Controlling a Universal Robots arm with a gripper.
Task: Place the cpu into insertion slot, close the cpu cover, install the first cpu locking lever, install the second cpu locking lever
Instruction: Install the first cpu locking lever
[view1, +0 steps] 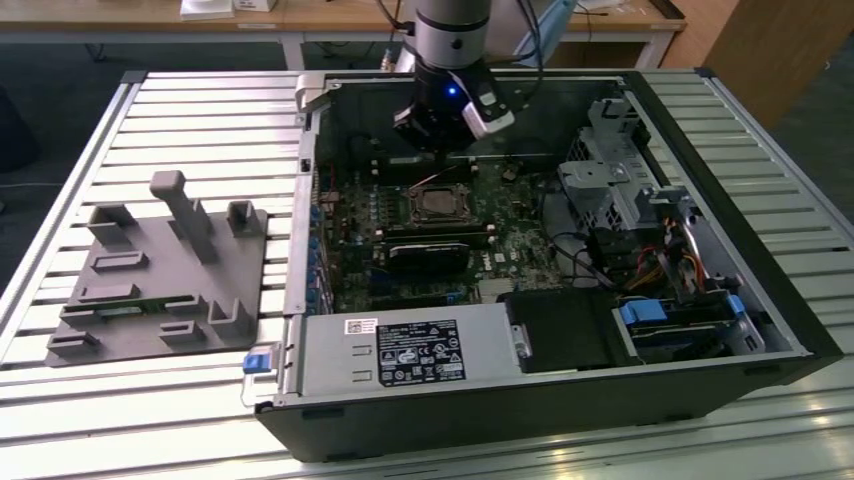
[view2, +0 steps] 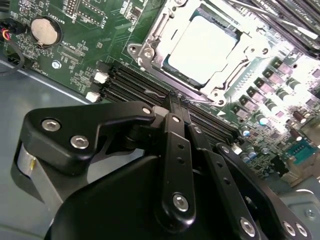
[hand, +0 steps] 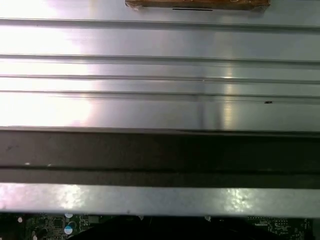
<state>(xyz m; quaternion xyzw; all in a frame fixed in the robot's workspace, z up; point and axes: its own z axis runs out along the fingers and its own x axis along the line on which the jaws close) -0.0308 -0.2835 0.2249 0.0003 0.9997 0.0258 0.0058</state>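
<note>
The cpu (view2: 202, 46) lies flat in the insertion slot (view1: 437, 206) on the green board, grey face up. The silver cpu cover (view2: 156, 36) lies down around it, and the chip shows through its window. My gripper (view2: 173, 100) hangs just above the board beside the slot, over the black memory slots (view2: 130, 82), on the far side of the socket in the exterior view. Its black fingers (view2: 176, 145) are pressed together with nothing between them. In the exterior view the gripper (view1: 441, 135) stands above the socket area inside the open computer case.
The case walls (view1: 310, 200) ring the board. A drive cage (view1: 621, 180) and cables sit at the exterior view's right, and a power supply (view1: 400, 350) at the near side. A grey fixture block (view1: 160, 270) stands on the slatted table (view1: 200, 110). A coin battery (view2: 45, 30) is on the board.
</note>
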